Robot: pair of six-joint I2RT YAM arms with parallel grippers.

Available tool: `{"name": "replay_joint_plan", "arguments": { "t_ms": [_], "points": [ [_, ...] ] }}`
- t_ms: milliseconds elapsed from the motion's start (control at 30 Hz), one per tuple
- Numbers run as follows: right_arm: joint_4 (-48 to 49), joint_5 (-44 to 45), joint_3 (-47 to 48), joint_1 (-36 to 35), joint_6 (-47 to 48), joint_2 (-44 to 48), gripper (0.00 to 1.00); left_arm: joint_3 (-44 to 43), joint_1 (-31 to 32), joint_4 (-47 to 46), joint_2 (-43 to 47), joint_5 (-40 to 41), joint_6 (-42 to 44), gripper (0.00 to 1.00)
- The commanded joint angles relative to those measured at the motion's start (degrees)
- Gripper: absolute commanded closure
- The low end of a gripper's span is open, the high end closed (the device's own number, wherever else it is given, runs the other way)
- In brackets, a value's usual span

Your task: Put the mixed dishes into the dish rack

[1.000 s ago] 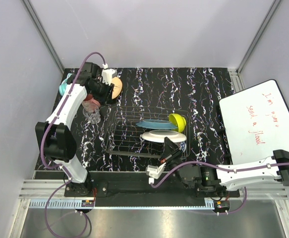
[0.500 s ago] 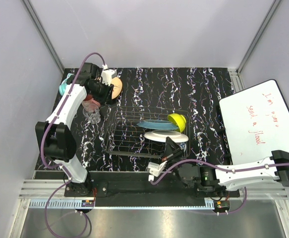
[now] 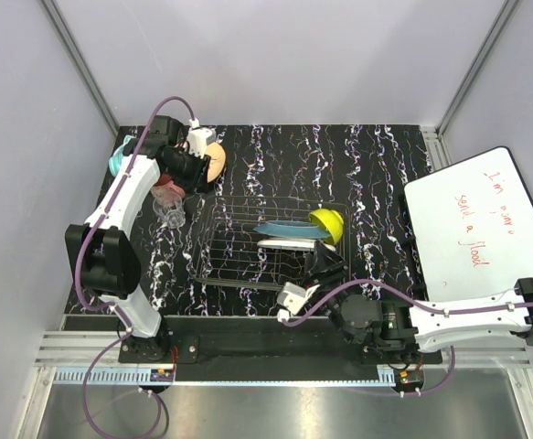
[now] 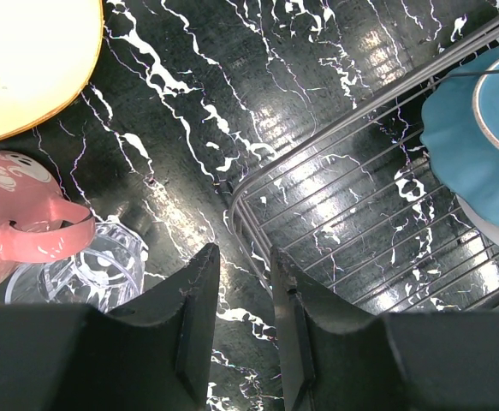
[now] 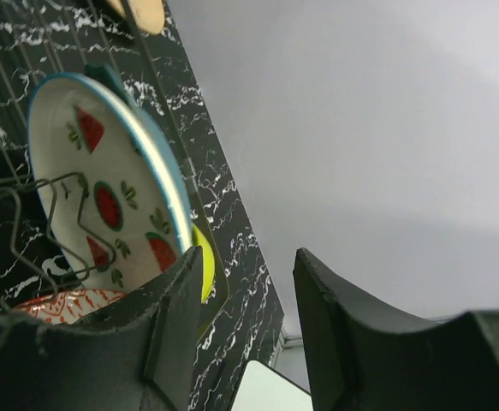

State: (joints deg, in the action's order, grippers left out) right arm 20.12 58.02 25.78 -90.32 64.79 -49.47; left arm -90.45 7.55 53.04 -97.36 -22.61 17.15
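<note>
The dish rack (image 3: 239,247) holds the teal plate (image 3: 289,228), the yellow-green bowl (image 3: 329,222) and the white watermelon-print plate (image 3: 293,243), which stands on edge. My right gripper (image 3: 325,271) is open at the rack's near right corner, with nothing between its fingers. In the right wrist view the watermelon plate (image 5: 103,197) leans among the rack wires (image 5: 26,197), with the red patterned bowl (image 5: 61,304) below it and the yellow-green bowl (image 5: 204,265) behind. My left gripper (image 4: 245,261) hovers open and empty beside the rack's corner (image 4: 249,193), near the pink mug (image 4: 22,227), clear glass (image 4: 95,265) and tan plate (image 4: 26,60).
A teal cup lies at the back left edge behind the left arm. A whiteboard (image 3: 476,229) with red writing sits off the mat on the right. The left half of the rack holds no dishes.
My right gripper has opened and let go of the watermelon plate, which now stands more upright in the rack. The left arm has not moved.
</note>
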Motion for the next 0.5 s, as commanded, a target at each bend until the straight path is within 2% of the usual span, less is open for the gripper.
{"name": "replay_joint_plan", "arguments": {
  "t_ms": [0, 200, 333, 367, 400, 433, 467],
  "points": [
    [1.05, 2.1, 5.42, -0.29, -0.56, 1.92, 0.48, -1.39, -0.34, -1.71, -0.11, -2.09, 0.34, 0.66],
    [7.55, 1.75, 10.95, -1.61, 5.68, 1.93, 0.48, -1.56, -0.34, -1.79, -0.02, -1.38, 0.96, 0.67],
    [18.35, 0.96, 19.11, -0.56, 3.51, 0.7, 0.43, -3.06, -0.52, -2.85, -1.59, 0.98, 0.87, 0.67],
    [18.03, -0.09, 23.48, 4.4, 0.02, 0.35, 0.41, -3.76, -0.61, -3.89, -2.21, 1.86, 0.52, 0.67],
    [16.89, -1.14, 25.96, 7.76, -9.42, -0.35, 0.41, -5.94, -0.78, -4.51, -3.96, 4.13, -0.35, 0.67],
    [11.14, -1.5, 28.51, 11.19, -14.82, -1.93, 0.4, -7.53, -0.96, -4.96, -5.02, 5.2, -0.88, 0.67],
    [7.78, -4.46, 32.63, 19.49, -20.18, -2.99, 0.39, -11.46, -1.48, -5.66, -6.25, 7.04, -1.41, 0.67]
  ]
}}
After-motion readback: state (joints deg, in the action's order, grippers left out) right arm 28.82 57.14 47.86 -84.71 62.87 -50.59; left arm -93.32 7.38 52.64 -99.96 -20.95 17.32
